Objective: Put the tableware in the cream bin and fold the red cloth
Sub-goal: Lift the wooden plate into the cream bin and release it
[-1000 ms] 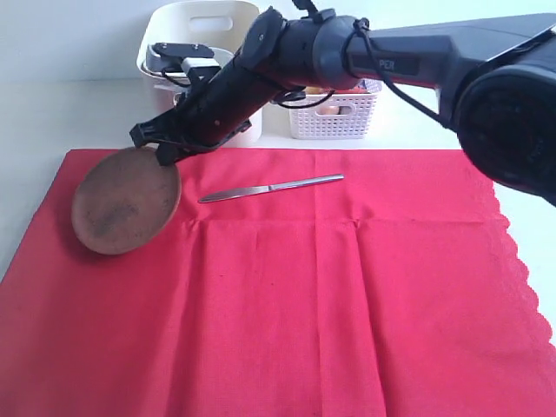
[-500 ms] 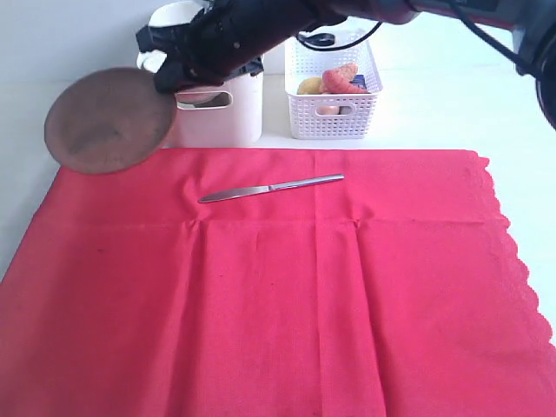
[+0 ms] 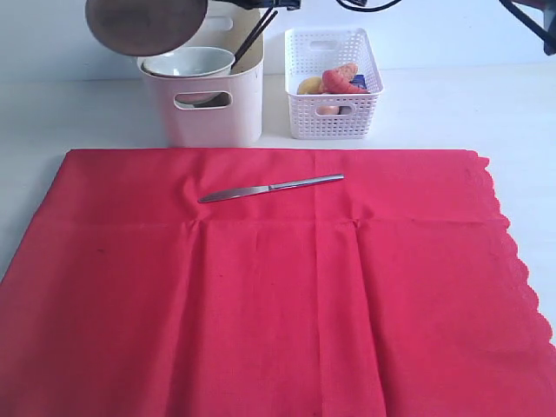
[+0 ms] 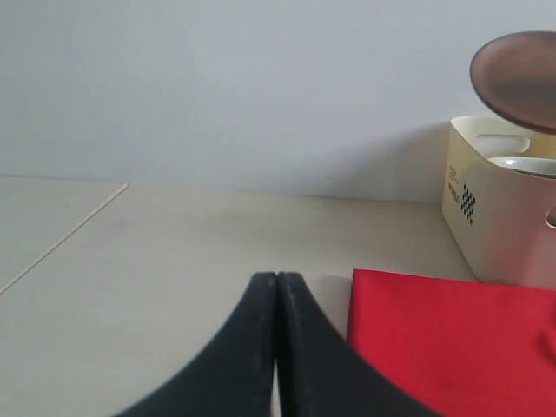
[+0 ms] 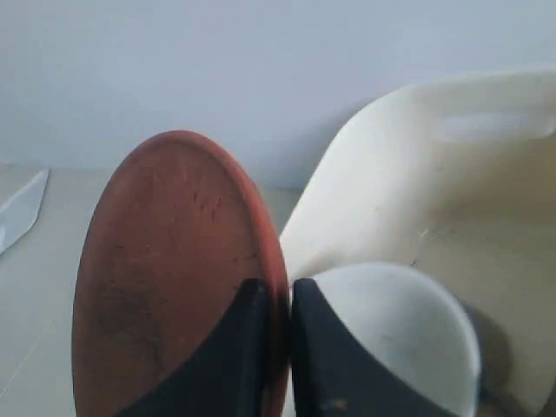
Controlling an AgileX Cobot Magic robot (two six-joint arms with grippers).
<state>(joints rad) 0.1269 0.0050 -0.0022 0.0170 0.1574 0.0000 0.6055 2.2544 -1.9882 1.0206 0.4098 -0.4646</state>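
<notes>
Your red cloth [image 3: 278, 287] lies spread flat in front of the bin [image 3: 217, 117], not yet folded, so that job is all to do. The plate [image 3: 146, 24] hangs above the bin's left side, its rim pinched in your right claw [image 5: 278, 304]. The bowl [image 3: 187, 61] and chopsticks [image 3: 257, 36] already sit inside the bin. The knife [image 3: 269, 187] lies on the cloth just in front of the bin, yet to be collected. Your left claw [image 4: 276, 291] is pressed together, empty, well off to the bin's side.

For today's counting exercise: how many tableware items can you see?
4: plate held up near the cream bin, bowl and chopsticks inside it, knife on the red cloth. More may be hidden inside.
</notes>
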